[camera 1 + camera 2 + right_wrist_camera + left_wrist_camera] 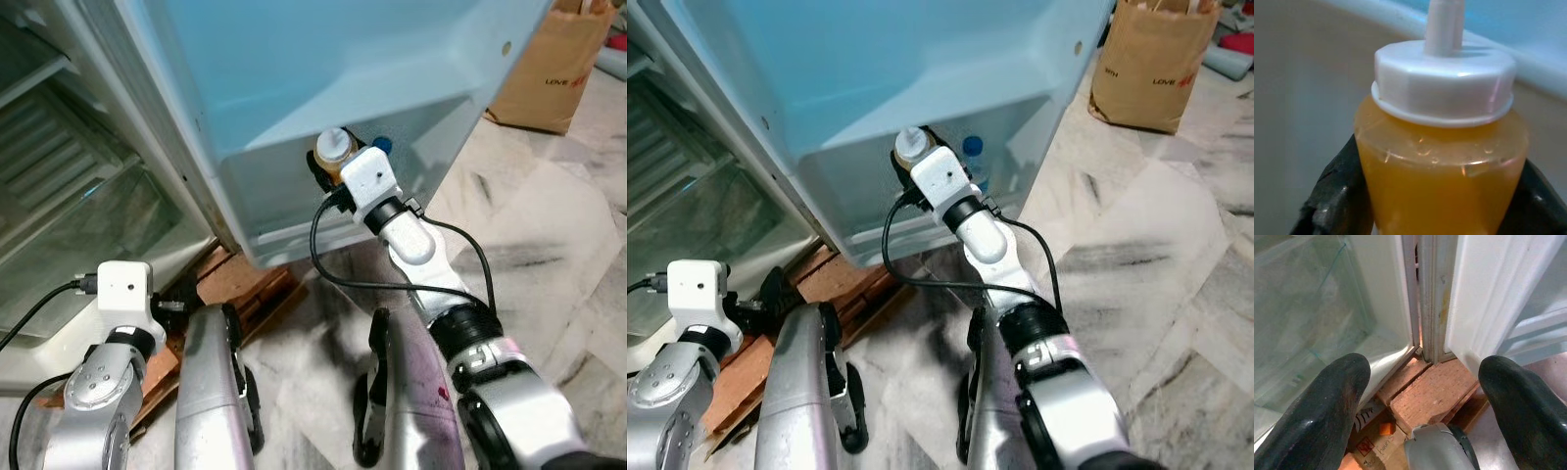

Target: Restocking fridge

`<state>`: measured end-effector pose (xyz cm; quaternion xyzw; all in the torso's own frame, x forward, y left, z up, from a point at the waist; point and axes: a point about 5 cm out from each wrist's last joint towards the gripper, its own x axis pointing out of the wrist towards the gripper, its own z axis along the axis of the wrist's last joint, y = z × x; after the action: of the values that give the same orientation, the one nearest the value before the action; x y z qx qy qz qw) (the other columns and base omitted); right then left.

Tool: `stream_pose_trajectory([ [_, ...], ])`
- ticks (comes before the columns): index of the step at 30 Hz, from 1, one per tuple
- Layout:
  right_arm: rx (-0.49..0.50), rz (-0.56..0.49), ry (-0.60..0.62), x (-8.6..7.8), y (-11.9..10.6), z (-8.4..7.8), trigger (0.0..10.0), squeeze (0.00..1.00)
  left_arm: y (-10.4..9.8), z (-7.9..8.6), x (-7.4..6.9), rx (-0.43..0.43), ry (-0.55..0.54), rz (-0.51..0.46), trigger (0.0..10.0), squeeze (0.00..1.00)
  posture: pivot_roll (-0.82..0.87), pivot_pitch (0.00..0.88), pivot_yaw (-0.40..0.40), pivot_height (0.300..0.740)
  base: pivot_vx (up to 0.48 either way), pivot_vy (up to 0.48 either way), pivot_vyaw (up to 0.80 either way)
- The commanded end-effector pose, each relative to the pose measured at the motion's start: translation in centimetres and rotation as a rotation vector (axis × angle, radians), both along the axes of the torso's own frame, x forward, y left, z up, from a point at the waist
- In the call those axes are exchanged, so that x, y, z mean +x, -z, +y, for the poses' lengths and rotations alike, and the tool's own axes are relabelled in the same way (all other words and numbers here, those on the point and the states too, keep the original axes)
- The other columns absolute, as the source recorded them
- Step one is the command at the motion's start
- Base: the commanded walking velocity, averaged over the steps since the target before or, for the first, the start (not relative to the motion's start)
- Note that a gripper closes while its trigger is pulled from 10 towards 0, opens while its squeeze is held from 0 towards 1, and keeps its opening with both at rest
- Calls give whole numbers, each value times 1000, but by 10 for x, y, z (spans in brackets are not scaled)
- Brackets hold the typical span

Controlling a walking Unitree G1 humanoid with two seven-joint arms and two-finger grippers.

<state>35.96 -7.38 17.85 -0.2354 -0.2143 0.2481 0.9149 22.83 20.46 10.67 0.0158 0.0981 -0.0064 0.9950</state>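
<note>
1. One bottle is in hand: my right gripper (328, 168) is clamped on a squeeze bottle (1442, 147) of orange-yellow sauce with a white nozzle cap, one black finger (1334, 196) on each side of its body.
2. I hold the bottle upright at the lower shelf of the open fridge door (921, 59), its cap just above the front wall of the door shelf (284, 211). From here I cannot tell whether its base is resting on the shelf floor or hanging above it.
3. Just beyond my right gripper, on the far side of the wrist housing, a blue-capped bottle (972, 149) already stands in the same shelf, so I judge part of the restocking done.
4. My left gripper (1425, 401) is low and idle, fingers spread wide with nothing between them. Ahead of it I see the bottom corner of the fridge body, a clear crisper drawer (1308, 318) and the reddish wooden boards (1435, 391) the fridge stands on.
5. Off past my right arm, well away on the marble floor, stands a brown paper bag (549, 69); what it holds I cannot see.
6. What is left, as I judge it: seat this bottle beside the blue-capped one and release it.
</note>
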Motion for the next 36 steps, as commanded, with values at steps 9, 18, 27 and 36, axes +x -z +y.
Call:
stream_pose_trajectory([
  [9,-180,56,26,-8,47,2,10000,0,-2,-2,-4,2,6,7,10000,0,172,332,27,529,0,0,0],
  [18,-225,118,31,-19,76,-2,10000,0,-1,-2,-7,8,10,14,10000,0,172,340,26,529,0,0,0],
  [27,-72,257,-32,-26,84,6,10000,0,0,-4,-6,8,15,18,10000,0,175,336,21,529,0,0,0],
  [36,14,58,-66,-32,55,7,10000,0,1,-6,-6,10,24,19,10000,0,169,339,29,529,0,0,0],
])
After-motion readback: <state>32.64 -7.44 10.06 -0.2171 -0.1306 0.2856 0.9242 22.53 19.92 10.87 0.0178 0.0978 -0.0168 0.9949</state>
